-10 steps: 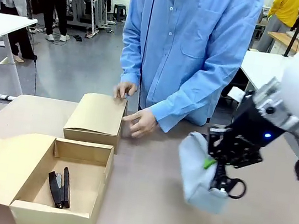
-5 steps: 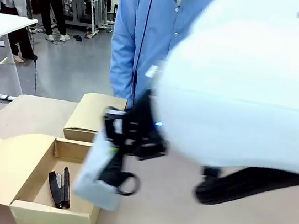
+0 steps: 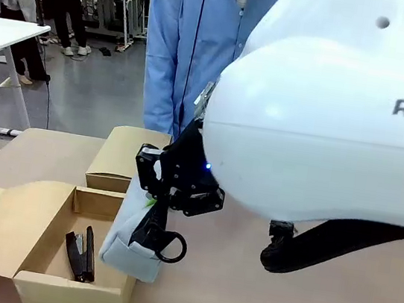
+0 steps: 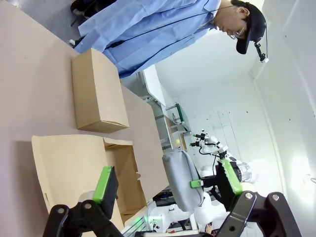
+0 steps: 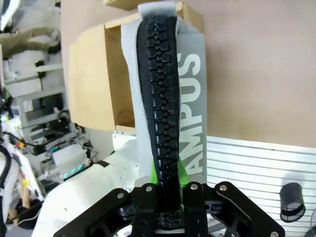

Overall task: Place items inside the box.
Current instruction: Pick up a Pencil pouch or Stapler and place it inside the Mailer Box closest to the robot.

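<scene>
My right gripper (image 3: 155,207) is shut on the zip edge of the grey zip pencil case (image 3: 128,240), which hangs upright over the right wall of the open brown box (image 3: 69,295). A black stapler (image 3: 80,255) lies on the box floor. In the right wrist view the green fingertips (image 5: 159,174) pinch the case (image 5: 190,103) at its black zip, with the box (image 5: 86,84) beyond it. My left gripper (image 4: 167,180) stands open, nothing between its green pads; past it are the case (image 4: 178,180) and the box's flap (image 4: 69,168).
A smaller shut cardboard box (image 3: 129,158) stands just behind the open one. A person in a blue shirt (image 3: 186,51) stands at the far side of the table. My right arm's white body (image 3: 325,131) spans the middle and right of the table.
My right arm has swung from the right side of the table to the left, carrying the pencil case to the open box's right wall. The person's hands no longer rest by the smaller box.
</scene>
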You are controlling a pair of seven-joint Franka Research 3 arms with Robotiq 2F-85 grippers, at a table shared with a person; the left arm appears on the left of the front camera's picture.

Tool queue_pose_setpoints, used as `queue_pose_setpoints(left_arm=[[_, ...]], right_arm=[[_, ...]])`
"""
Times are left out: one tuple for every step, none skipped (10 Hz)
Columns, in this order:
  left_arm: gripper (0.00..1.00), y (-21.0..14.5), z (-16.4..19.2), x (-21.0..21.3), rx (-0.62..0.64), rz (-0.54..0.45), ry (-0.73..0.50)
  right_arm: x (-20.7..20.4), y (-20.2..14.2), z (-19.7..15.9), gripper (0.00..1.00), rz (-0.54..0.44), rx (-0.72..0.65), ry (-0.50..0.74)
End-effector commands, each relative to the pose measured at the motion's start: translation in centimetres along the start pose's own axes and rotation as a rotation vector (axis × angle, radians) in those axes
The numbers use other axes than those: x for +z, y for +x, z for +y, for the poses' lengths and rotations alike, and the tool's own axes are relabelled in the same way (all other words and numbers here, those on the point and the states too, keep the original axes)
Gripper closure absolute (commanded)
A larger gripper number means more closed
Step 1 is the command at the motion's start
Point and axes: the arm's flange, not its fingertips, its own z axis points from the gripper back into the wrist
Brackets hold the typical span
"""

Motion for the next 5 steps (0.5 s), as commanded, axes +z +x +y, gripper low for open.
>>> queue_pose_setpoints(left_arm=[[0.0,0.1,-0.1,0.0,-0.019,-0.017,-0.02],[0.0,0.1,-0.1,0.0,-0.019,-0.017,-0.02],[0.0,0.1,-0.1,0.0,-0.019,-0.017,-0.02],[0.0,0.1,-0.1,0.0,-0.019,-0.017,-0.02],[0.0,0.1,-0.1,0.0,-0.019,-0.017,-0.02]], right_arm=[[-2.5,0.0,4.3,0.89,-0.066,0.008,-0.042],[-3.3,0.5,5.7,0.89,-0.094,-0.004,-0.065],[-4.3,0.7,6.9,0.89,-0.092,0.022,-0.062],[-5.8,0.9,8.0,0.89,-0.098,0.028,-0.088],[-7.2,1.3,8.8,0.89,-0.102,0.027,-0.112]])
